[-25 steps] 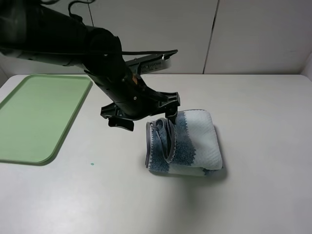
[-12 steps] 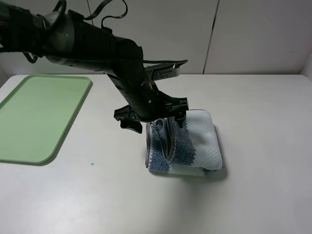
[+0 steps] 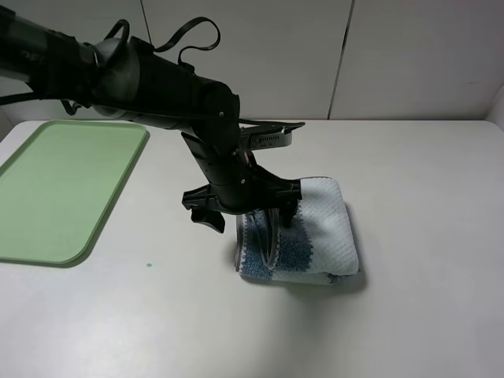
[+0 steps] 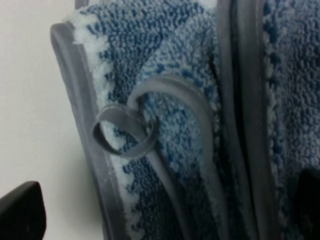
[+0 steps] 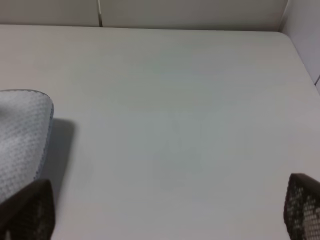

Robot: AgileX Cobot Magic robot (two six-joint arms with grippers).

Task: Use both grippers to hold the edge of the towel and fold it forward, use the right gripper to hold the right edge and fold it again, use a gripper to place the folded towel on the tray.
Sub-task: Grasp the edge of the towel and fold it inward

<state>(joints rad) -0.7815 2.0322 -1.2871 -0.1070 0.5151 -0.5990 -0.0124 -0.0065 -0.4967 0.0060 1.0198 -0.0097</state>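
Since the towel (image 3: 303,232) was already folded small at the middle of the bench (image 3: 425,299), the last step was in hand. The left claw (image 3: 246,206) was spread wide over its left edge, nothing gripped. Next, it should be pinched shut and the towel carried to the tray (image 3: 59,189) at the left.

towel (image 3: 315,236): soft cloth, waffle-weave on the pale outer face, looped fuzzy terry on the blue-and-white stripes
towel edging (image 4: 252,100): smooth flat grey tape, slight sheen; corner loop (image 4: 125,132) same tape
tray (image 3: 47,189): light-green plastic, smooth, faint satin sheen, left of the towel
table (image 3: 409,315): off-white, smooth, matt
left arm (image 3: 157,79): matt black casing, black rubbery cables
left gripper (image 3: 248,209): matt black fingers, over the towel's left edge
right gripper fingertips (image 5: 305,202): dark, fine dimpled texture
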